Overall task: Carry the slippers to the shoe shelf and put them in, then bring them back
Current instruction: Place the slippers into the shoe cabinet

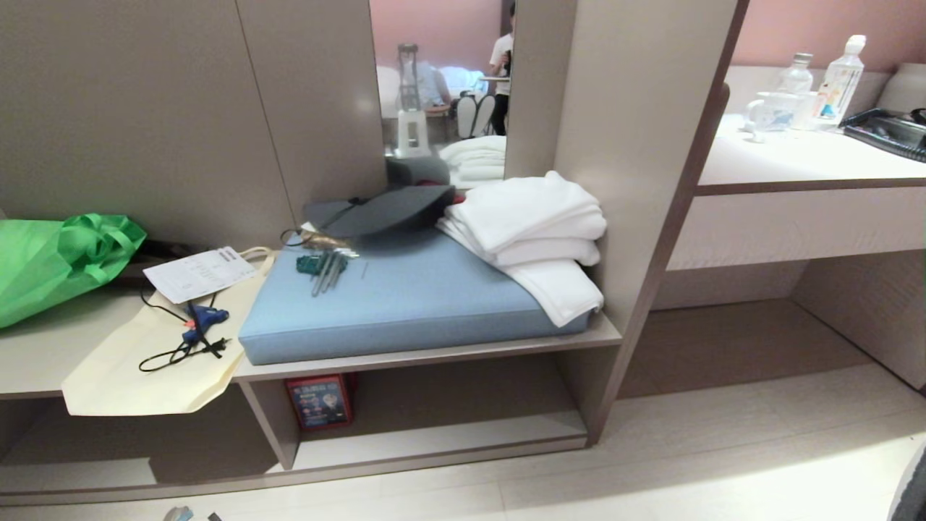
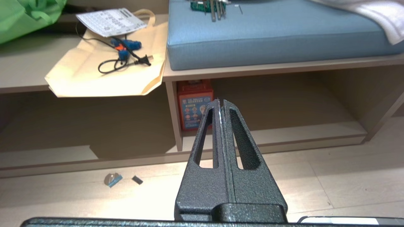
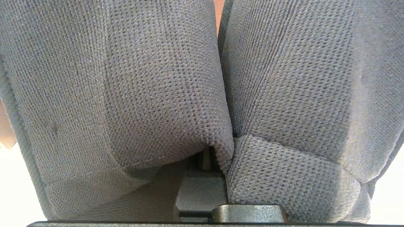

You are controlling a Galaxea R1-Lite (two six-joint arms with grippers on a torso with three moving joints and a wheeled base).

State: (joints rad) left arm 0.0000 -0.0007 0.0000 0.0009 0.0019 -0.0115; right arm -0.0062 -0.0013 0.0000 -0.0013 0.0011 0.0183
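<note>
While the right wrist view is filled edge to edge with grey knit fabric, it is the only view showing the slippers (image 3: pixel 164 94) up close: the two lie side by side, pressed together, with the right gripper (image 3: pixel 206 159) almost buried beneath them, its fingers closed to a narrow pinch where the fabric of the pair meets. From the left wrist view, the left gripper (image 2: pixel 222 105) hangs in the air with its fingers (image 2: pixel 206 138) pressed flat together, holding nothing, pointing toward the shoe shelf (image 2: pixel 284 134), whose pale base board holds a red box (image 2: pixel 193 104) standing at the divider. Neither arm appears in the head view, which shows what the wrists miss: folded white towels (image 1: pixel 532 231) and a blue cushion (image 1: pixel 405 304) on the bench (image 1: pixel 51 358), a green bag (image 1: pixel 58 257), and a cream tote (image 1: pixel 145 362) with a blue glue gun (image 1: pixel 202 318).
</note>
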